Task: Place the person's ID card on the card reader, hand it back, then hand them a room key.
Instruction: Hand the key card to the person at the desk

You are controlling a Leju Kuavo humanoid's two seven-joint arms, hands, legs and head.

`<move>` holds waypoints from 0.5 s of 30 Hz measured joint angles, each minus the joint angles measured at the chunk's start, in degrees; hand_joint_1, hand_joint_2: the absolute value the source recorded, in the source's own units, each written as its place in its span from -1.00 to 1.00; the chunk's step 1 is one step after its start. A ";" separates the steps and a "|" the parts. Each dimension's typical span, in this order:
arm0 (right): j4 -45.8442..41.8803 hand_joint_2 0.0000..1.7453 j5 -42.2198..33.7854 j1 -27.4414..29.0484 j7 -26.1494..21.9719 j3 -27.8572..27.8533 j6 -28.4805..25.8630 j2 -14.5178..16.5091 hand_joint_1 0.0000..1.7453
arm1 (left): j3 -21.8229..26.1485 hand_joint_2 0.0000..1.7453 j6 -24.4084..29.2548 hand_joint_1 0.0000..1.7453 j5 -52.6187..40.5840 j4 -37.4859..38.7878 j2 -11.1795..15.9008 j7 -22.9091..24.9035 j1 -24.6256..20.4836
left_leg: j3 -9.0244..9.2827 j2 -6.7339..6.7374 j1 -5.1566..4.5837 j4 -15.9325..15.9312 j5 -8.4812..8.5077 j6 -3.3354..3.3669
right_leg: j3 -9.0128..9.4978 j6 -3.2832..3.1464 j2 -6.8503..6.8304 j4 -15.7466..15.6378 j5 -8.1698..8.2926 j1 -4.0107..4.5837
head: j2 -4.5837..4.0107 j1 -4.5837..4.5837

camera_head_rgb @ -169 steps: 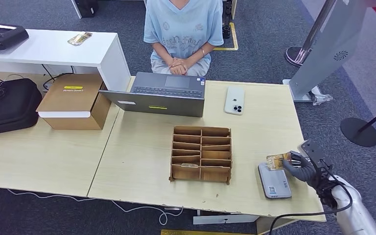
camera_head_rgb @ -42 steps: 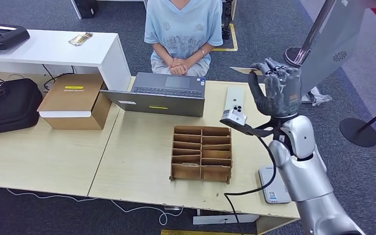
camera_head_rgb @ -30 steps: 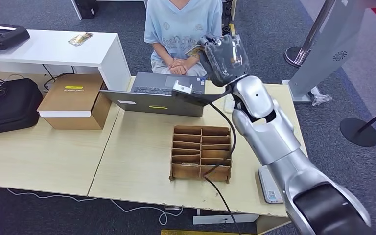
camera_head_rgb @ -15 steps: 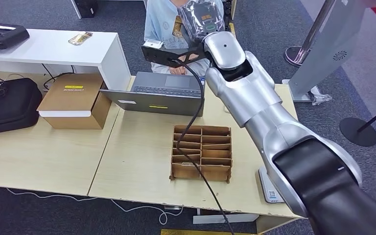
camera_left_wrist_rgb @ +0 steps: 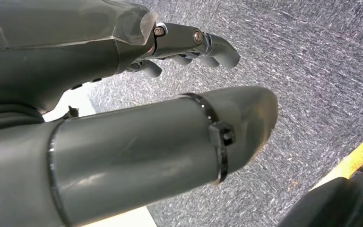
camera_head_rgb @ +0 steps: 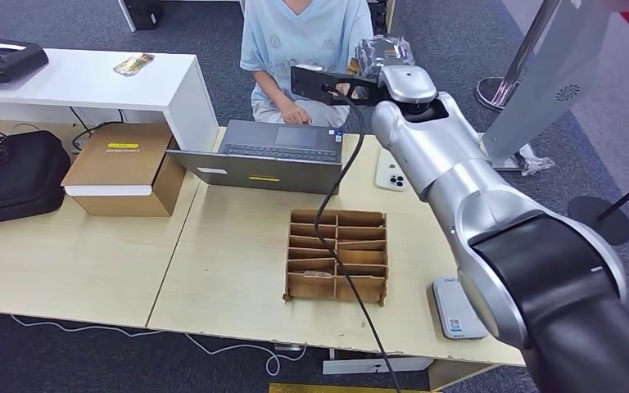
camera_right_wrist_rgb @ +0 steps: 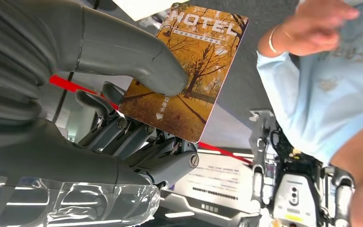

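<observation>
card (camera_right_wrist_rgb: 184,71) sits pinched between thumb and fingers (camera_right_wrist_rgb: 123,135) of the right hand (camera_head_rgb: 381,56), raised beyond the worktop's (camera_head_rgb: 229,270) far edge toward the person (camera_head_rgb: 303,37); left hand (camera_left_wrist_rgb: 123,94) hangs spread, holding nothing; releasing before the person grips could drop it.

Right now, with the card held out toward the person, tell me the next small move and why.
Probably hold the right hand steady and let go only once the person grips the card. The thumb pins the HOTEL card against the fingers, and the person's hand is raised close beside it but apart, not yet touching. Releasing earlier would likely drop it.
</observation>
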 joint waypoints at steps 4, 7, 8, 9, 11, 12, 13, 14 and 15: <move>0.69 1.00 0.00 0.00 -0.12 -0.99 -0.22 -0.21 1.00 | -0.45 -1.00 -0.19 -1.00 0.00 0.00 0.08 0.03 -0.04 | 0.00 0.02 0.00 0.00 0.00 0.00 | -0.01 0.00 0.02 0.01 0.00 0.00 | 0.00 -0.01; 0.94 1.00 0.03 -0.01 -0.10 -1.47 -0.53 -0.21 1.00 | -0.66 -1.00 -0.31 -1.00 0.00 0.00 0.25 0.03 -0.05 | 0.00 0.01 0.01 -0.01 0.01 -0.01 | -0.02 0.00 0.02 0.01 0.00 0.01 | 0.00 -0.01; 1.00 1.00 0.05 -0.01 -0.10 -1.59 -0.64 -0.22 1.00 | -0.80 -1.00 -0.41 -1.00 0.00 0.00 0.31 0.05 -0.05 | 0.00 0.01 0.01 -0.01 0.01 -0.01 | -0.02 0.00 0.03 0.02 0.00 0.01 | 0.00 -0.01; 1.04 1.00 0.06 -0.01 -0.11 -1.68 -0.72 -0.23 1.00 | -1.03 -1.00 -0.50 -1.00 0.00 0.00 0.37 0.08 -0.05 | 0.00 0.01 0.01 -0.01 0.01 -0.01 | -0.02 0.00 0.03 0.02 0.00 0.01 | 0.00 -0.01; 1.08 1.00 0.01 0.03 -0.15 -1.77 -0.75 -0.33 1.00 | -1.54 -1.00 -0.60 -1.00 0.00 0.00 0.48 0.20 -0.05 | 0.00 0.01 0.01 -0.01 0.01 -0.01 | -0.02 0.00 0.03 0.02 0.00 0.01 | 0.00 -0.01; 1.08 1.00 -0.02 0.06 -0.16 -1.77 -0.74 -0.39 1.00 | -1.74 -1.00 -0.58 -1.00 0.00 0.00 0.51 0.27 -0.05 | 0.00 0.01 0.01 -0.01 0.01 -0.01 | -0.02 0.00 0.02 0.02 0.00 0.01 | 0.00 -0.01; 1.08 1.00 -0.02 0.09 -0.18 -1.78 -0.76 -0.46 1.00 | -1.87 -1.00 -0.54 -1.00 0.00 0.00 0.53 0.35 -0.05 | 0.00 0.01 0.01 -0.01 0.01 -0.01 | -0.02 0.00 0.02 0.02 0.00 0.01 | 0.00 -0.01; 1.08 1.00 0.01 0.11 -0.19 -1.79 -0.83 -0.51 1.00 | -1.98 -1.00 -0.47 -1.00 0.00 0.00 0.55 0.40 -0.04 | 0.00 0.01 0.01 -0.01 0.01 -0.01 | -0.02 0.00 0.02 0.01 0.00 0.01 | 0.00 -0.01; 1.08 1.00 0.04 0.14 -0.18 -1.80 -0.93 -0.56 1.00 | -2.09 -1.00 -0.39 -1.00 0.00 0.00 0.57 0.43 -0.04 | 0.00 0.01 0.01 -0.01 0.01 -0.01 | -0.02 0.00 0.02 0.01 0.00 0.01 | 0.00 -0.01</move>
